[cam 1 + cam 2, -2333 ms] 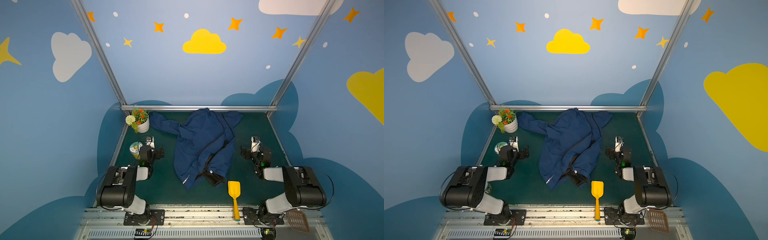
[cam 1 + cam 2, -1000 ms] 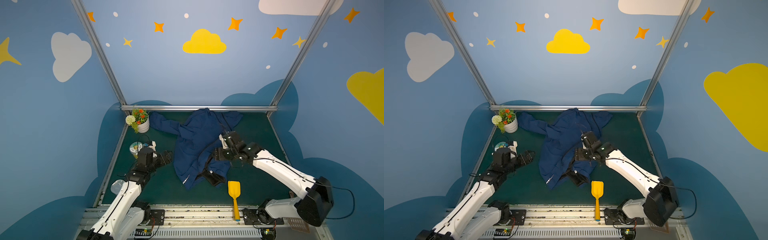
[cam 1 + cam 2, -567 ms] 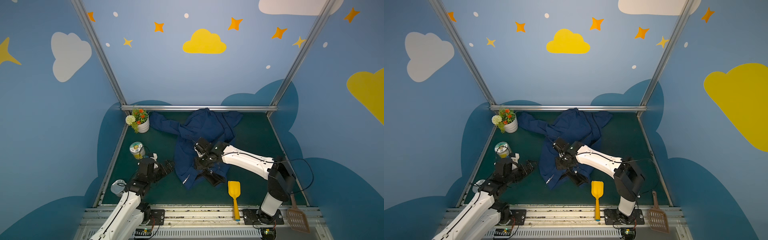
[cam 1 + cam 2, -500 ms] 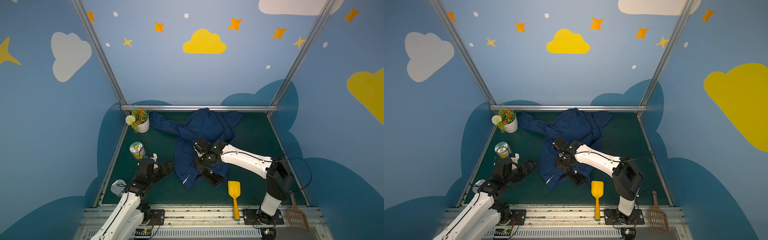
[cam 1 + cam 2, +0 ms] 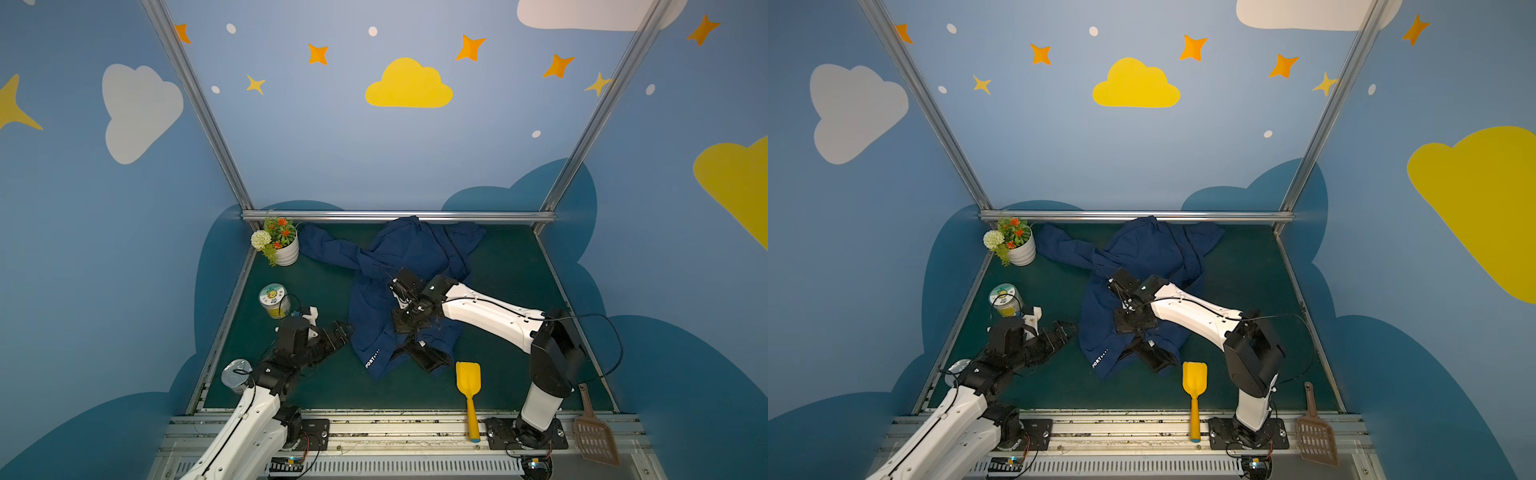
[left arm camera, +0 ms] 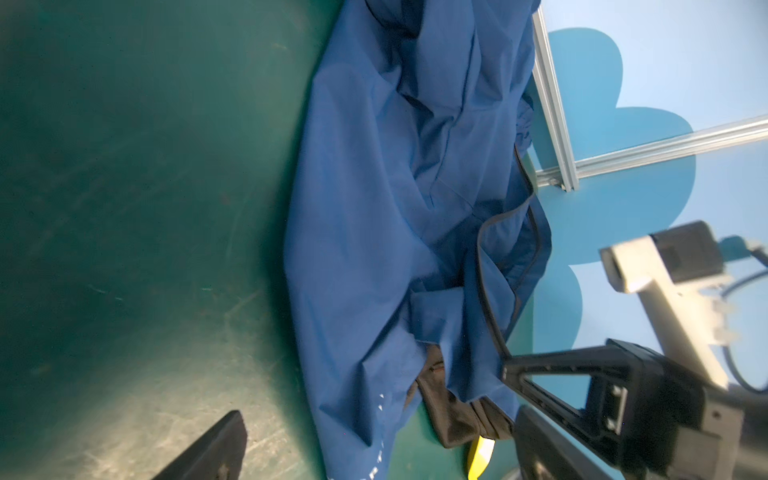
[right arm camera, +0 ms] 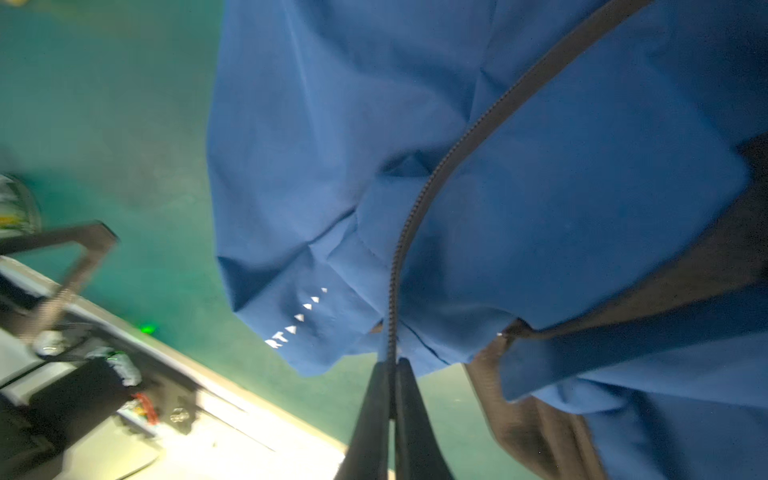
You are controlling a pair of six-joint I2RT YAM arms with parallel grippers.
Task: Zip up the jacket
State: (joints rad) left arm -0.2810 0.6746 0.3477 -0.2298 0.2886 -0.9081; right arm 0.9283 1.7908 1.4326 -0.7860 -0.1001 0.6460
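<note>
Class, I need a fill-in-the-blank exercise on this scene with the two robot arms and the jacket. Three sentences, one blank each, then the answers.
1. The right gripper is ___ on the zipper of the jacket.
2. The left gripper, beside the jacket, is ___ and holds nothing.
3. The scoop lying near the jacket's hem is ___ in colour.

Missing words: shut; open; yellow.

You face blue walls (image 5: 332, 145) painted with orange stars (image 5: 318, 54): a yellow cloud (image 5: 408, 85) at 12 o'clock, a white cloud (image 5: 139, 110) at 10, above the dark green surface (image 5: 511, 282).
</note>
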